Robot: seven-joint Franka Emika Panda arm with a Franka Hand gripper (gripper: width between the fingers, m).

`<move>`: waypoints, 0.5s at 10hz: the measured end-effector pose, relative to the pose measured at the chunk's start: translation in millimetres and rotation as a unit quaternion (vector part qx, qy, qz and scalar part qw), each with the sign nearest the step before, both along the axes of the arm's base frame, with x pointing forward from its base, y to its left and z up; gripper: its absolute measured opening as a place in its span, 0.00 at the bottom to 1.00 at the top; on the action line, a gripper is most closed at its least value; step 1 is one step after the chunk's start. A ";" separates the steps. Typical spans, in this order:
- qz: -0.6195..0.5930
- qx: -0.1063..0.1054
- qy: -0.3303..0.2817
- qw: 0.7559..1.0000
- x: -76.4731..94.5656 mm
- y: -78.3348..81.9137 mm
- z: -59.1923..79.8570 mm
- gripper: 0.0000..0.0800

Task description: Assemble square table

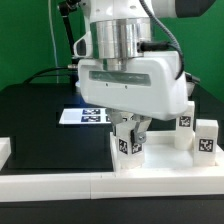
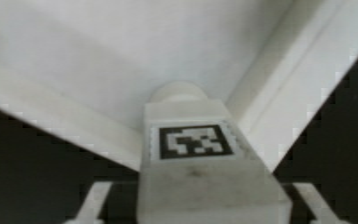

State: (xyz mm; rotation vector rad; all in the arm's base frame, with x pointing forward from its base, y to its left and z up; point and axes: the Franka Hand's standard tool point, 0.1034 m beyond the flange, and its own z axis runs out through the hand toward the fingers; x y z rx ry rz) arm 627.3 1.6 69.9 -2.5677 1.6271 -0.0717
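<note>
I am clenching my claw (image 1: 131,133) around a tagged white leg (image 1: 128,142) at the frame's lower centre, above the tabletop (image 1: 160,162).

Both views are showing low resolution and soft detail. In the exterior view, bright overhead light is washing out the white parts; edges between them are merging. The black table (image 1: 30,115) is reflecting a faint sheen and is holding little texture. The gripper (image 1: 130,135) is casting a shadow on the surface beneath it. In the wrist view, everything is appearing blurred; the leg (image 2: 194,150) is showing grey shading, its tag is remaining legible but fuzzy, and the dark corners are losing all detail.
</note>
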 end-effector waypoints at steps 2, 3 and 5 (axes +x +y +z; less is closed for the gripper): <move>-0.093 0.014 0.023 0.995 -0.2 0.9 -0.6 0.37; -0.183 0.031 0.040 0.982 -0.6 2.7 -1.4 0.37; -0.349 0.066 0.059 0.933 1.0 5.3 -0.2 0.37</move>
